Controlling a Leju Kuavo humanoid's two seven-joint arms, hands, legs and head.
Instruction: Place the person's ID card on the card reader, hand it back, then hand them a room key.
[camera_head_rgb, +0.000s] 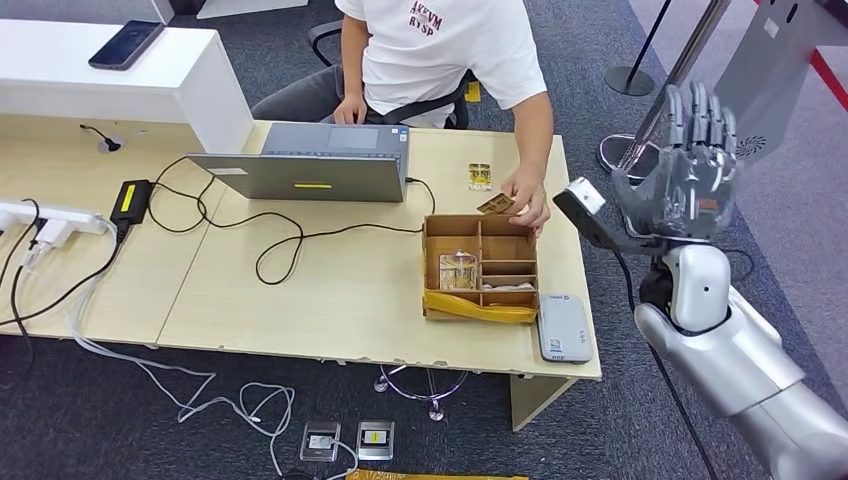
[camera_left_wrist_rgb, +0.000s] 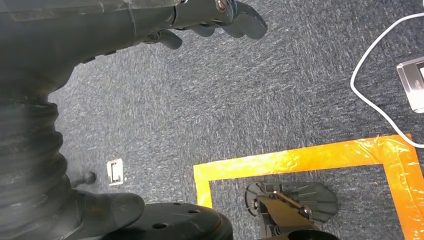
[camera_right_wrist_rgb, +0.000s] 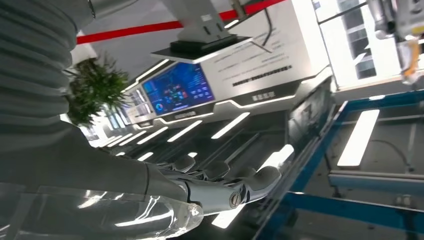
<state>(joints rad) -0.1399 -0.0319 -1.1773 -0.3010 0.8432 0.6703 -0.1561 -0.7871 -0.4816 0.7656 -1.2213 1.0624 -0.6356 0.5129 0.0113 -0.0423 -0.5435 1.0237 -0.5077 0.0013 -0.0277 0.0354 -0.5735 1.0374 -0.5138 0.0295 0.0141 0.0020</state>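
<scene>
The person's white T-shirt (camera_head_rgb: 455, 45) carries dark red lettering, reading roughly "AKEVM RYSP".

On your desk: one laptop (camera_head_rgb: 320, 160), one divided box (camera_head_rgb: 480, 268), one card reader (camera_head_rgb: 564, 328), one phone (camera_head_rgb: 126, 44), one person (camera_head_rgb: 440, 50) seated.

Card (camera_head_rgb: 495, 204) in the person's hand (camera_head_rgb: 527, 189), reader (camera_head_rgb: 564, 327) flat at the desk's near corner

The card is small and golden-brown, held tilted at the fingertips above the far right edge of the box (camera_head_rgb: 480, 268), an open cardboard tray with dividers. A second similar card (camera_head_rgb: 480, 176), yellowish with a pattern, lies flat on the desk (camera_head_rgb: 300, 290) just beyond it, near the far edge. A clear packet with golden contents (camera_head_rgb: 458, 270) sits in the box's left compartment; whether it holds keys cannot be told. The reader is a grey rounded slab, lying just right of the box, with nothing on it.
</scene>
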